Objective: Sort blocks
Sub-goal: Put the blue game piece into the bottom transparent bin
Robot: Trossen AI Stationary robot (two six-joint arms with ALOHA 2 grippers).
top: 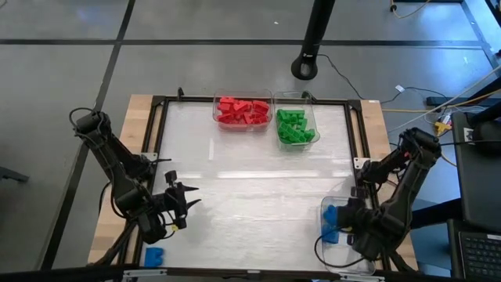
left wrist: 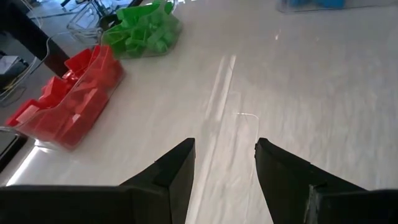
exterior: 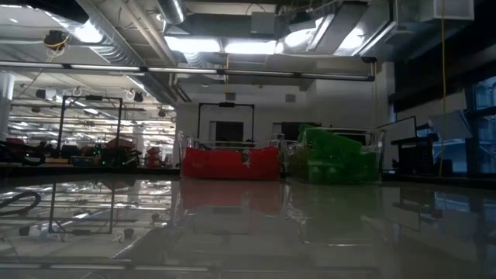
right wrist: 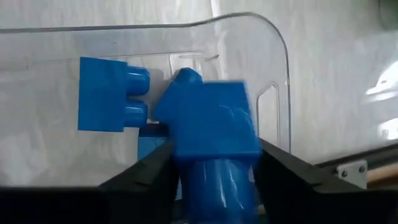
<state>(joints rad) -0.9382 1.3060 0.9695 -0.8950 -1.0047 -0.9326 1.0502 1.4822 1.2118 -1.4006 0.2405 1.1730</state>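
Note:
Red blocks fill a clear bin [top: 243, 111] at the table's far edge, and green blocks fill the bin [top: 295, 127] beside it; both also show in the low view, red [exterior: 229, 163] and green [exterior: 333, 159]. My right gripper [right wrist: 214, 180] is at the near right, over a third clear bin [right wrist: 273, 37], shut on a blue block [right wrist: 211, 124]. Another blue block [right wrist: 112, 93] lies on that bin's floor. A lone blue block [top: 153, 255] rests on the table's near left corner. My left gripper [left wrist: 224, 155] hovers open over bare table, near left. My right gripper pinches the blue block between its two fingers [right wrist: 152, 177], gripping the lower part [right wrist: 214, 186] on opposite sides. The fingers point down into the clear bin. The block is lifted clear of the bin floor, and its upper end stands out beyond the fingertips.
The table is a glossy white sheet inside a black frame [top: 156, 125]. The middle of it is bare between the far bins and the near right bin [top: 344, 235]. A black stand base [top: 307, 66] sits on the floor beyond the far edge.

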